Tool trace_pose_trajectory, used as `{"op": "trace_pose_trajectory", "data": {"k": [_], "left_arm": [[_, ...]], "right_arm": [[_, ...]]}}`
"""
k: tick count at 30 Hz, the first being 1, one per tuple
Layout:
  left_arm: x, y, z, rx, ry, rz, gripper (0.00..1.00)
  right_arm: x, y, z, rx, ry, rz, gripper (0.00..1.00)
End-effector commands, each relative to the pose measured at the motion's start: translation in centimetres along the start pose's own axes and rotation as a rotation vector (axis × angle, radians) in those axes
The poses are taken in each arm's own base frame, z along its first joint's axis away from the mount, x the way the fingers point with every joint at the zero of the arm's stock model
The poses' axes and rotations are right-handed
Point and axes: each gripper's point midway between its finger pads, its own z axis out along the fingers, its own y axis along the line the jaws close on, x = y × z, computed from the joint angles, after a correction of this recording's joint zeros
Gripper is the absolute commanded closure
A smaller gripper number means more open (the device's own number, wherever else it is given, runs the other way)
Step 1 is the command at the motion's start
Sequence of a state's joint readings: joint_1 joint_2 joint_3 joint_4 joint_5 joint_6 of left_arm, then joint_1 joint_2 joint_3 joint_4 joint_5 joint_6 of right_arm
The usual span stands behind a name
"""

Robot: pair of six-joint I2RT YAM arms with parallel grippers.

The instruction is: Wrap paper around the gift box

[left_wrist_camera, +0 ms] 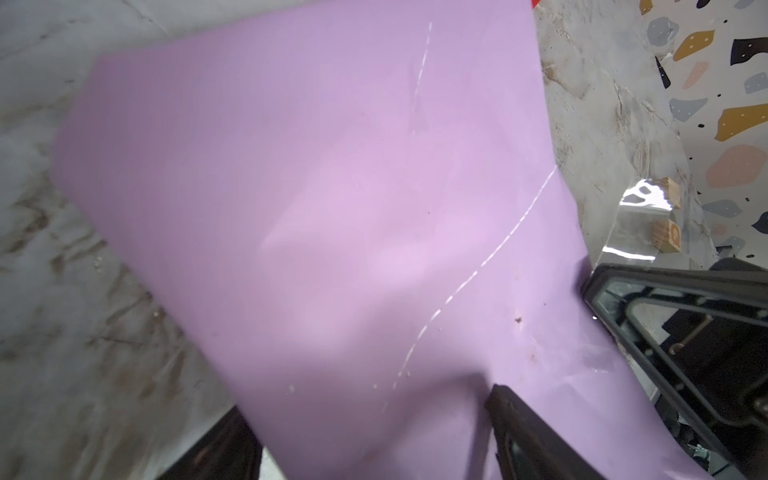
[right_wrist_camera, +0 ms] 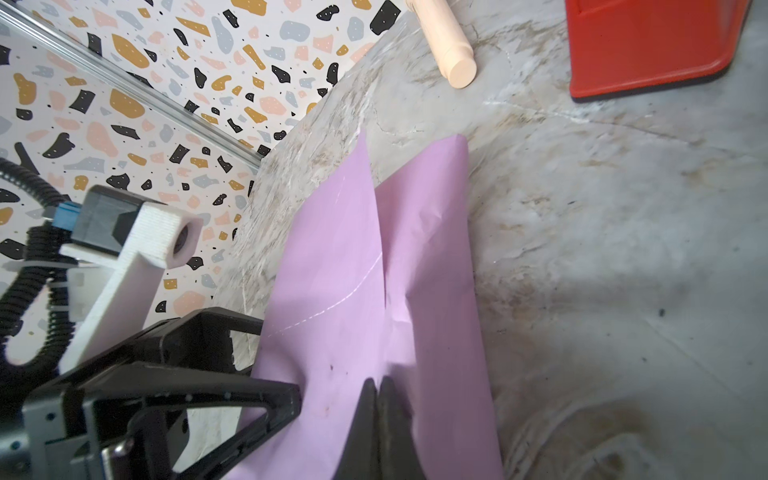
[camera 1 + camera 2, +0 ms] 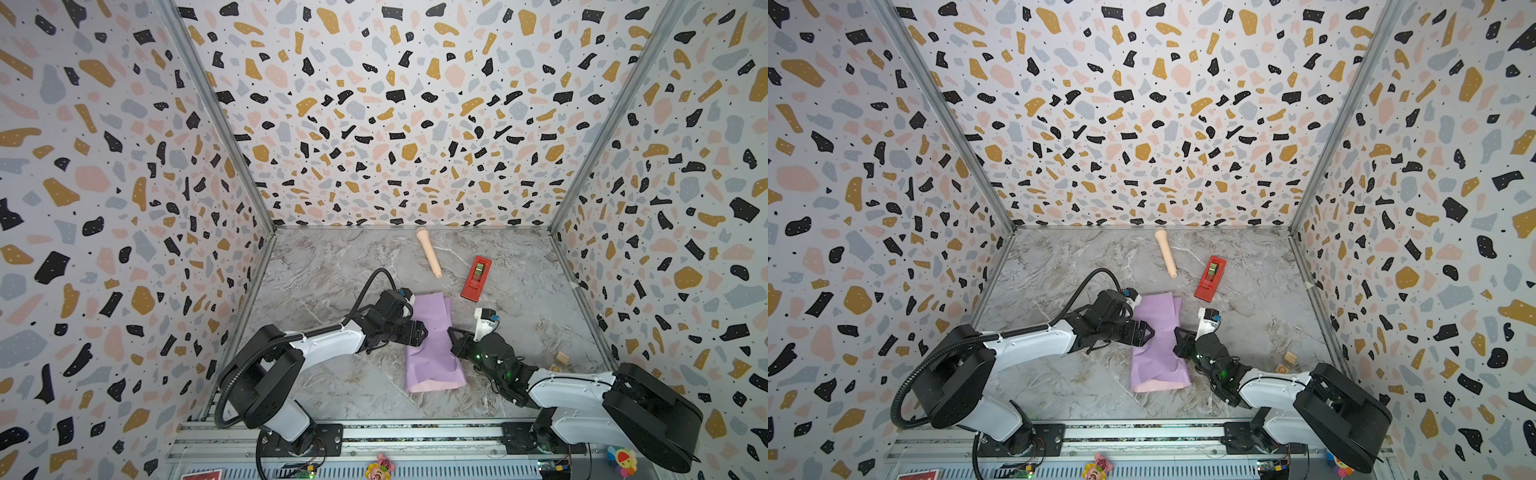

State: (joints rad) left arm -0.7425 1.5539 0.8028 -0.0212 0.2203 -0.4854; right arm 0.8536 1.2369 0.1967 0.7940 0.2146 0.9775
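The paper lies lilac side up in the middle of the marble floor, folded into a long bundle, with a pale pink strip at its near end. The gift box is hidden. My left gripper is open at the paper's left edge; one of its fingers rests on the sheet and the other stands off it. My right gripper is shut, its tips touching the paper beside the overlapping fold. The paper fills the left wrist view.
A beige toy microphone and a red tape dispenser lie behind the paper. Two wooden blocks sit by the right wall. A clear strip of tape stands near the right gripper. Patterned walls close three sides.
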Motion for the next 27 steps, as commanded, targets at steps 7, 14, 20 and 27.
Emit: {"op": "trace_pose_trajectory", "data": {"k": [7, 14, 20, 27], "left_arm": [[5.7, 4.2, 1.0, -0.150, 0.171, -0.021, 0.17], [5.7, 4.2, 1.1, -0.150, 0.168, -0.020, 0.17], [5.8, 4.3, 1.1, -0.154, 0.172, -0.020, 0.17], [5.8, 4.3, 1.3, -0.153, 0.175, -0.018, 0.17]], "right_arm": [[1.2, -0.9, -0.1, 0.025, 0.040, -0.103, 0.89], [1.3, -0.8, 0.2, 0.040, 0.059, -0.147, 0.76], [0.3, -0.2, 0.1, 0.040, 0.048, -0.167, 0.62], [-1.9, 0.5, -0.1, 0.021, 0.033, -0.151, 0.43]]}}
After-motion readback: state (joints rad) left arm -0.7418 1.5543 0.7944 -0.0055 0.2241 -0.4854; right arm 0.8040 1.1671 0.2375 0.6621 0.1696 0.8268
